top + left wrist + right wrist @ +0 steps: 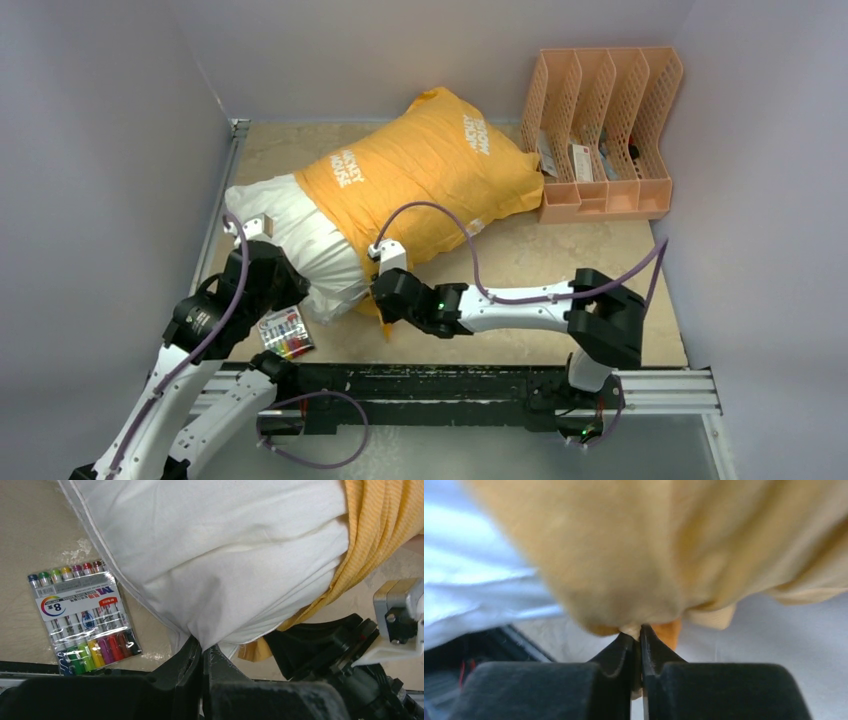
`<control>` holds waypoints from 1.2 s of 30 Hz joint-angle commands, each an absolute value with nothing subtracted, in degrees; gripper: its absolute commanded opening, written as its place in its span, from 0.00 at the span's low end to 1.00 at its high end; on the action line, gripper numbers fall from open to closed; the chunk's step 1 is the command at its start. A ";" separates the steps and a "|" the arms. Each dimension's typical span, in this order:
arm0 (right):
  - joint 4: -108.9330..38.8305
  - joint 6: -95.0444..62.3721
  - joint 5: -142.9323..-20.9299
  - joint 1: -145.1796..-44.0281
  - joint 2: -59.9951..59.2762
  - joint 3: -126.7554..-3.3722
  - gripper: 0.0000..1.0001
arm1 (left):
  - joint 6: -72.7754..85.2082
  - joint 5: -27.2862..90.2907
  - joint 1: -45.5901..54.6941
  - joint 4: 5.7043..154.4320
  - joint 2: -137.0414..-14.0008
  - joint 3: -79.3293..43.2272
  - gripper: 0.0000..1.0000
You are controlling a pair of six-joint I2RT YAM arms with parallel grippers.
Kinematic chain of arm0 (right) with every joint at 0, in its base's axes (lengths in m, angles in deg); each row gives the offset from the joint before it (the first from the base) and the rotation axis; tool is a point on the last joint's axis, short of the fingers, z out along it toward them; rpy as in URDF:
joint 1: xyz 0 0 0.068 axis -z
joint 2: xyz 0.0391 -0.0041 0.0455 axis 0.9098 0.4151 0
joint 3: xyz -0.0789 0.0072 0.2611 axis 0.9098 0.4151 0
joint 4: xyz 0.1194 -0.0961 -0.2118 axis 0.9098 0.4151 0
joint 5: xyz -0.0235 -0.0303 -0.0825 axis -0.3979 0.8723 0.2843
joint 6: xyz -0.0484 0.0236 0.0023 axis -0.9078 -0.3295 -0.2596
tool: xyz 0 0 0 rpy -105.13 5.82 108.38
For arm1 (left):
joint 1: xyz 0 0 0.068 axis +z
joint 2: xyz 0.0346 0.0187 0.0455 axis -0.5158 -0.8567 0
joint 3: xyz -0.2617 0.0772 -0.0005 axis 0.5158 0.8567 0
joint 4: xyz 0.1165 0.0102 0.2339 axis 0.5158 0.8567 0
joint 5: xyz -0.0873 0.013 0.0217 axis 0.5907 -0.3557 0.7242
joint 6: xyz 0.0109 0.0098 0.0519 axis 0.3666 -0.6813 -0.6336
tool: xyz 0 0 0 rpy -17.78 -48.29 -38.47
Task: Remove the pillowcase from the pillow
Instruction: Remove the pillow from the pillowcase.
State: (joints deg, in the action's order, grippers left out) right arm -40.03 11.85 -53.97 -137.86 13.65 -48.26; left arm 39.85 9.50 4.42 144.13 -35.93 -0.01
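Pillowcase [430, 170]: lies diagonally across the table [560, 260] and covers the far part of the pillow [300, 235].
Pillow: its white near-left end sticks out bare.
Left gripper [204, 647]: clenched on the bare pillow's near corner.
Right gripper [638, 632]: pinching the pillowcase's near hem.
Marker pack [286, 332]: flat, just beside that corner.
File rack [600, 130]: far right, close to the pillowcase.

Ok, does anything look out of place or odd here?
A pack of coloured markers lies loose on the table by the near corner of the pillow, right beside the left gripper, unrelated to the job. The pillowcase is only partly off, leaving one white end bare; that looks intended.
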 commanded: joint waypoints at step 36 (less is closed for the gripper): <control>-13.94 -13.37 -65.22 -119.88 13.76 -83.25 0.77 | 34.75 7.62 4.77 145.81 -39.87 -11.77 0.73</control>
